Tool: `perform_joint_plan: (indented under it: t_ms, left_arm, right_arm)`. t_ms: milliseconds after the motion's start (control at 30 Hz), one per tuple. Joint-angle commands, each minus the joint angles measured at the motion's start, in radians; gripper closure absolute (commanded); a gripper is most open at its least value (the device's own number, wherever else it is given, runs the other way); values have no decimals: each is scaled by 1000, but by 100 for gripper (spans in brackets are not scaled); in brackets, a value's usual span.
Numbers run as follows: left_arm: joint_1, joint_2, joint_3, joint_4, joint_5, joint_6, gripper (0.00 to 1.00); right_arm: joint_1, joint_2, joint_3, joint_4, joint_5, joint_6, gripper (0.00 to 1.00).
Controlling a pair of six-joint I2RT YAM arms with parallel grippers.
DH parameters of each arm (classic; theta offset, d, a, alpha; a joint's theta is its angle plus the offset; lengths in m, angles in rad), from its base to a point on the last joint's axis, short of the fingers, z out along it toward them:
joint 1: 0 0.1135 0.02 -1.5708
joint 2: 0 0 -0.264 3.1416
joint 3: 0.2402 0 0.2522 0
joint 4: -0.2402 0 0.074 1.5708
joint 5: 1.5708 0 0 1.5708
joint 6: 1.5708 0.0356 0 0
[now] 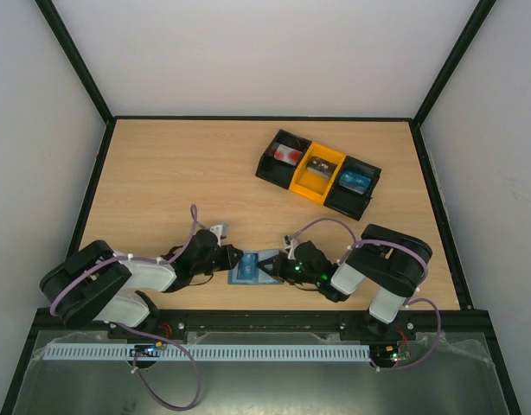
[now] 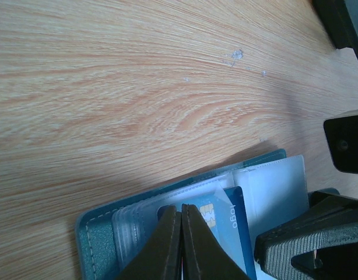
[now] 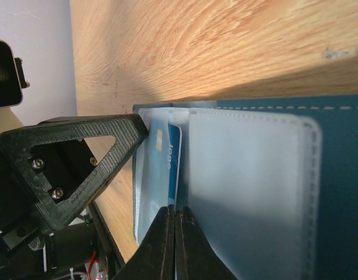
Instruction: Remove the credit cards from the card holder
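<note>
The card holder (image 1: pixel 251 270) lay open, blue card (image 2: pixel 236 219) in its pocket. Left gripper (image 2: pixel 181 211) and right gripper (image 3: pixel 174 211) sat against it; both jaws closed tight.

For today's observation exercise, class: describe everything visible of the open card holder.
The card holder is a teal-blue wallet, leather-like with pale stitching along its edge. It lies open and flat on the wooden table, toward its near edge. Inside are clear plastic sleeves; one holds a blue card with a chip. The shut left gripper and right gripper both rest their tips on the sleeves.
</note>
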Motion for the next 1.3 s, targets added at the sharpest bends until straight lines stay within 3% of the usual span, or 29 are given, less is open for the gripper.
perform_joint_plan:
  t_ms: [0, 167, 333, 433, 533, 833, 1267]
  left_arm:
    - [5, 15, -52, -141, 5, -8, 96]
    - [1, -16, -54, -130, 49, -35, 91]
    - [-6, -24, -53, -143, 56, -44, 91]
    - [-7, -16, -54, -144, 55, -43, 93]
    - [-7, -5, -57, -145, 50, -36, 95]
    - [-13, 77, -42, -186, -30, 7, 97]
    - [-13, 127, -54, -151, -38, 0, 97]
  right_arm:
    - [2, -27, 4, -37, 36, -5, 98]
    - [27, -19, 20, -34, 46, 13, 89]
    - [39, 6, 27, -15, 58, 26, 87]
    - [42, 13, 31, -7, 58, 26, 88]
    - [44, 12, 33, 2, 65, 25, 98]
    - [38, -122, 26, -201, 155, -66, 98]
    - [-2, -220, -38, -213, 158, -68, 98]
